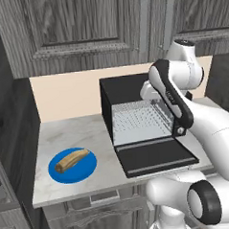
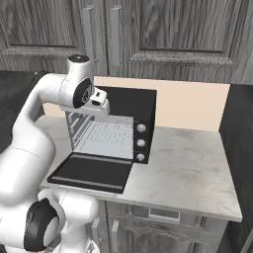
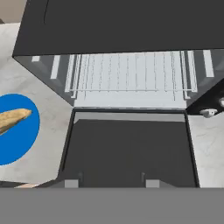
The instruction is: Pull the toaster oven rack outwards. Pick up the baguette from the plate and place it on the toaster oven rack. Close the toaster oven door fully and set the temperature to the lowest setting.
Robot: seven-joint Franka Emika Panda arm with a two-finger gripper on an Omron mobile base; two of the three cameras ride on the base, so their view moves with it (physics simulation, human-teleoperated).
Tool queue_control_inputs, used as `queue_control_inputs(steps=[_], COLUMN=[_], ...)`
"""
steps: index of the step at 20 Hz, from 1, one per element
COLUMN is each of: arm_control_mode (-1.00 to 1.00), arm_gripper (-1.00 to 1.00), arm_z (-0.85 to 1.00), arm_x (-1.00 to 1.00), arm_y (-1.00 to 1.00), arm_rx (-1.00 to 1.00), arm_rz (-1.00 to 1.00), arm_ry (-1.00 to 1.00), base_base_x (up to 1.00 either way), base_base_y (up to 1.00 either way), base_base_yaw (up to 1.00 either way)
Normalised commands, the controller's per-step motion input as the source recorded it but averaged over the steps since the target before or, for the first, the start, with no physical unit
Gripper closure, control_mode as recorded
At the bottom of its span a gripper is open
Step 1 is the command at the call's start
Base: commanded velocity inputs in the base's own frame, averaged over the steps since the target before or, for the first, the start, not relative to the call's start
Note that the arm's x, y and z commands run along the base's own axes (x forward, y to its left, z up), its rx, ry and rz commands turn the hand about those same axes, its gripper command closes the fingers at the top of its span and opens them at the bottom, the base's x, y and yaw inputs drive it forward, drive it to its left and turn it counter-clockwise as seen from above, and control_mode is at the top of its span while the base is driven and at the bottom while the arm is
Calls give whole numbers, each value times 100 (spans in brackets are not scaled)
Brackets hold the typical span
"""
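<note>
Toward the front left corner of the surface (image 1: 65, 134) sits the blue plate (image 1: 86, 168), with the baguette (image 1: 72, 159) lying across it, clear of the rim. Judged from its look, the baguette is light, crusty and fairly stiff; a grip across its middle, square to its length, should hold without crushing it.

Right of the plate stands the toaster oven (image 1: 127, 89), backed toward the wall. Its door (image 1: 155, 157) is folded down flat and reaches nearly to the front edge of the surface. The rack (image 3: 130, 72) lies inside the cavity, its front bar set back from the opening, so it appears not yet pulled out. As a judgement, the rack is rigid thin wire, smooth and likely slippery; the front cross bar at its middle is the natural place to take hold, pulling straight outward so it does not jam in its side guides.

Above the open door, the tool looks down on cavity and door. Its fingertips (image 3: 71, 183) show at the lower edge, apart, touching nothing and holding nothing. Three knobs (image 2: 141, 143) run down the oven's right side.
</note>
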Motion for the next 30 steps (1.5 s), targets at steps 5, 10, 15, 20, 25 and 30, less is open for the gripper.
queue_control_inputs(steps=[5,10,15,20,25,30], arm_control_mode=[-100,-100,-100,-100,-100,-100], arm_gripper=[-100,-100,-100,-100,-100,-100], arm_z=[-7,-12,-47,-49,-7,-1], arm_x=[-6,-38,-13,0,14,13], arm_y=[-5,-44,-11,3,24,20], arm_rx=[1,14,33,34,21,9], arm_rz=[0,-9,-16,-24,-27,-23], arm_ry=[4,3,-7,-15,-7,3], base_base_x=[0,0,0,0,0,0], base_base_y=[0,0,0,0,0,0], base_base_yaw=[0,0,0,0,0,0])
